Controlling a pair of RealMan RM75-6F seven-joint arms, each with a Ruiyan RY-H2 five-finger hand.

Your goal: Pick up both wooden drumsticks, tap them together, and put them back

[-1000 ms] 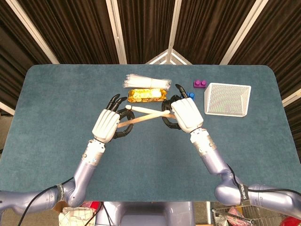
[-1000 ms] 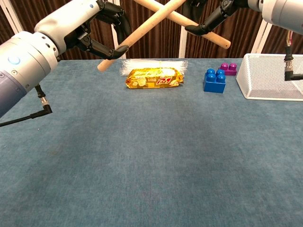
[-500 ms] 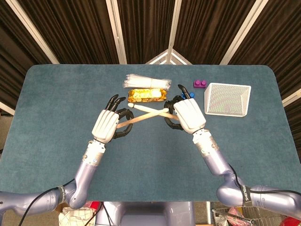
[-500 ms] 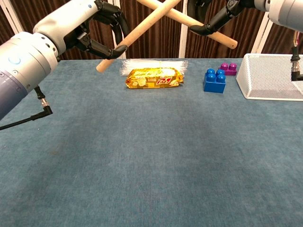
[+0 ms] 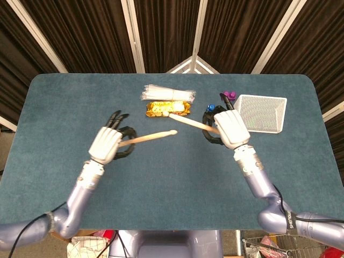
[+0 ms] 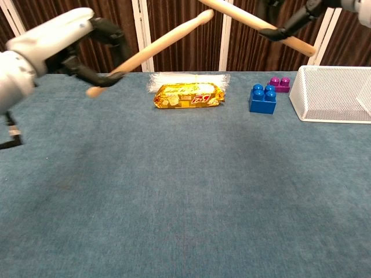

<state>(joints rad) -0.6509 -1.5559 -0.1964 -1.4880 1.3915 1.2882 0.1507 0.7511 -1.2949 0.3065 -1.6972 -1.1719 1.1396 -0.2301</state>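
My left hand (image 5: 106,145) (image 6: 64,40) grips one wooden drumstick (image 5: 148,137) (image 6: 149,51) near its butt; its tip points right, toward the table's middle. My right hand (image 5: 230,128) holds the other drumstick (image 5: 191,123) (image 6: 255,23), whose tip points left over the gold snack pack. Both sticks are raised above the table. Their tips are close together but apart, no longer crossed. In the chest view only the dark fingers (image 6: 293,24) and part of the white shell of the right hand show at the top edge.
On the blue table (image 5: 172,183): a gold snack pack (image 5: 168,108) (image 6: 189,95), a clear plastic packet (image 5: 167,94) behind it, a blue brick (image 6: 262,98), a purple brick (image 5: 229,95) (image 6: 279,84) and a white mesh basket (image 5: 260,113) (image 6: 333,92) at the right.
Both hands have moved outward, left hand to the left and right hand to the right. The crossed drumsticks have come apart and now only their tips are near each other.
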